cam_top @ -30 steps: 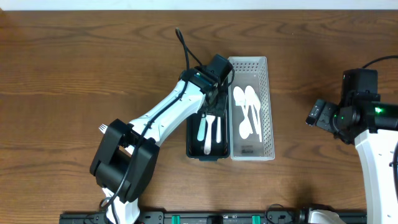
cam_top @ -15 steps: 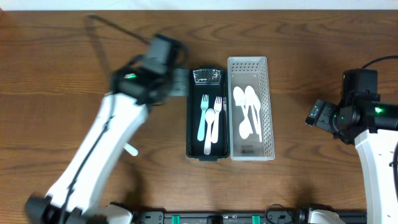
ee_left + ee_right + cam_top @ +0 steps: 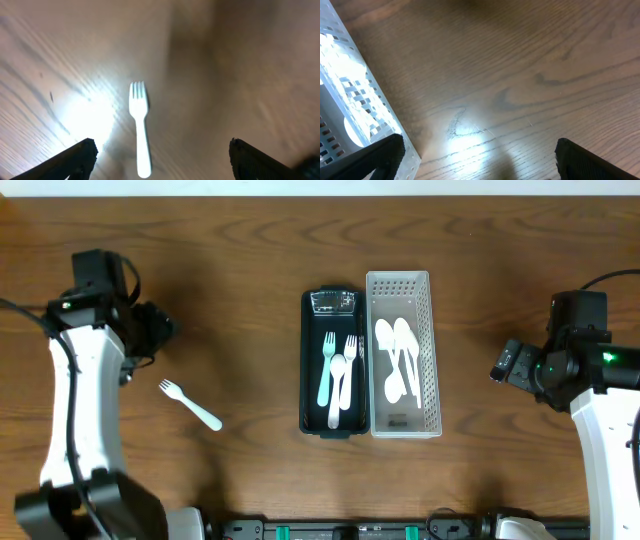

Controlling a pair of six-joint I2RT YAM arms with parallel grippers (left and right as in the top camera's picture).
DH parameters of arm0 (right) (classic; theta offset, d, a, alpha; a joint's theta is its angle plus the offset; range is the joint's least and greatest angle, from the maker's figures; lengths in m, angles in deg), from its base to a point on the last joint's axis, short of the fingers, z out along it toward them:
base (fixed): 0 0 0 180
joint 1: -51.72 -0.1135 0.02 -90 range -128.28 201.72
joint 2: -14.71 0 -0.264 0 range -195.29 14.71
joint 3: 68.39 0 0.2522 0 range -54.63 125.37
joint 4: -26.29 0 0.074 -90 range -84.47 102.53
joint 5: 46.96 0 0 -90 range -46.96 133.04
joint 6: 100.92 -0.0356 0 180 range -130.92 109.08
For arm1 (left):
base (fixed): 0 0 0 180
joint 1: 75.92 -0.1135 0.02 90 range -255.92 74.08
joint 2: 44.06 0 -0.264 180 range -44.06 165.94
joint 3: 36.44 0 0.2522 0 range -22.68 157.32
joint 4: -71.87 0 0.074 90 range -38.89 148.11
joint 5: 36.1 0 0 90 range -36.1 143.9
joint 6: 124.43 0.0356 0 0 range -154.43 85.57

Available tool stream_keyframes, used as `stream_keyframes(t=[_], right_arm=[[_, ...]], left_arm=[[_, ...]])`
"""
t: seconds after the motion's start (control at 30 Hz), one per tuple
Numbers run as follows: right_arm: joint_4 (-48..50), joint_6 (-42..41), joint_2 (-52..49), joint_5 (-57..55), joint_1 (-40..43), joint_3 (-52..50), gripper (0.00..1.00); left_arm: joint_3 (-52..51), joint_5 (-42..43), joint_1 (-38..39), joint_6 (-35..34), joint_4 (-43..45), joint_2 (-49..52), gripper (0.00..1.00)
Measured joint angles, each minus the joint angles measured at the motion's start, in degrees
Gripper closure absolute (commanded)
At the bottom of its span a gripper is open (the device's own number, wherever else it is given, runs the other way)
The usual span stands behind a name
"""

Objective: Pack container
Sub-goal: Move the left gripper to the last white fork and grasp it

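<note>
A white plastic fork lies on the wooden table at the left; it also shows in the left wrist view, between my open fingers. A black tray holds several white forks. A white perforated basket beside it holds white spoons; its corner shows in the right wrist view. My left gripper is open and empty, well above the loose fork. My right gripper is open and empty, right of the basket.
The table's far edge runs along the top of the overhead view. A black rail lies along the front edge. Bare wood lies between the loose fork and the black tray.
My left arm has swung from over the black tray far to the left, and its gripper is now by the loose fork. The right arm has not moved.
</note>
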Motion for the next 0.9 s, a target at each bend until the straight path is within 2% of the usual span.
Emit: stream_keyframes(t=[0.13,0.4,0.9], right_arm=[[0.0,0.0,0.0,0.0,0.0,0.0,0.01],[0.0,0.0,0.0,0.1,0.0,0.0,0.01],[0.0,0.2,0.0,0.1,0.0,0.0,0.01]], left_arm=[[-4.5,4.1,-3.3,-0.1,2.4,5.6,0.12],[-8.2,7.1,-3.5,0.1,6.7,12.4,0.11],[-15.3,9.1,-3.5,1.7,16.9,14.3,0.11]])
